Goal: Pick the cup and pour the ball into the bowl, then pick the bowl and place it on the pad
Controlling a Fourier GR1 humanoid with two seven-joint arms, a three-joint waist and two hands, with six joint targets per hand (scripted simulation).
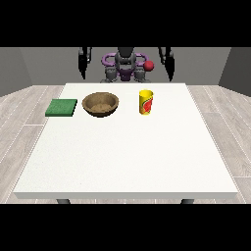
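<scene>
Across the far half of the white worktop [127,157] the three task things stand in a row: the green pad [62,107] at the left, the brown bowl [100,104] to its right and just beside it, and the yellow cup [146,102] further right, upright and apart from the bowl. A small red ball shows behind the far edge of the worktop, beside the robot's body at the view's right; it is not in the cup.

Both arms hang behind the far edge of the worktop. The robot hand at the view's left [84,68] and the robot hand at the view's right [169,68] are lowered beside the body, well apart from every object, and neither has hold of anything. They are too small and dark here to tell whether their fingers are straight or curled.

By my reading, no step is yet done: the cup is untouched, the bowl sits off the pad. The first step, picking the cup, has not begun. The next move calls for the hand at the view's right, which is nearer the cup, to reach forward over the worktop, come beside the cup's wall and close round it while keeping it upright, so nothing spills before it is over the bowl
</scene>
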